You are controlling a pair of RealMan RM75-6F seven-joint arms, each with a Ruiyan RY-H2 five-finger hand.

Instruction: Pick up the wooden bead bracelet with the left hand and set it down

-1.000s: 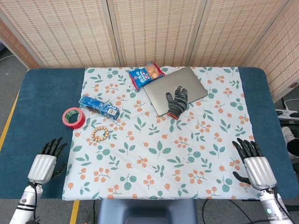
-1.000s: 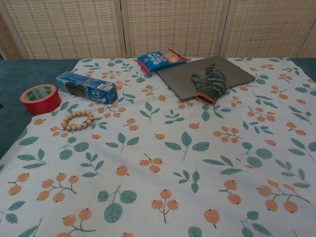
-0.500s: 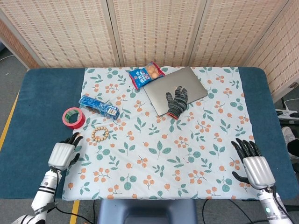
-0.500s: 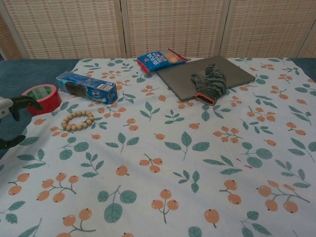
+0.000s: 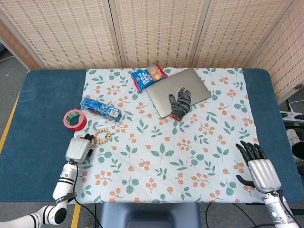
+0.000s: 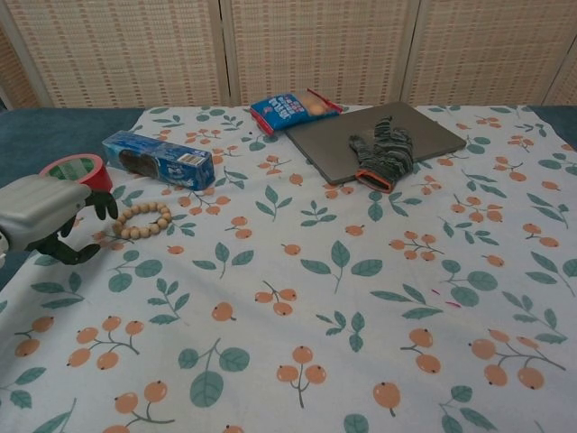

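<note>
**Left hand beside the bead bracelet, nothing held**

The wooden bead bracelet lies flat as a closed ring on the floral cloth, near the cloth's left edge, just in front of the blue snack pack and to the right of the red tape roll; in the chest view the bracelet sits in front of the tape roll and the blue pack, touching neither. The left hand hangs low over the cloth's left margin, palm down, its dark fingers pointing toward the bracelet and ending just beside its left side; in the chest view the left hand shows its fingers a little apart and curved downward with the thumb below, holding nothing; whether a fingertip touches the beads I cannot tell. The right hand hovers at the near right corner of the cloth, partly over the blue table, fingers spread and empty; it does not show in the chest view.

Farther back on the cloth a grey laptop lies closed and turned at an angle; a dark knitted glove lies on its near edge, fingers pointing away from the robot; a red and blue snack bag lies just beside the laptop's far left corner. Woven screen panels stand behind the table.
</note>
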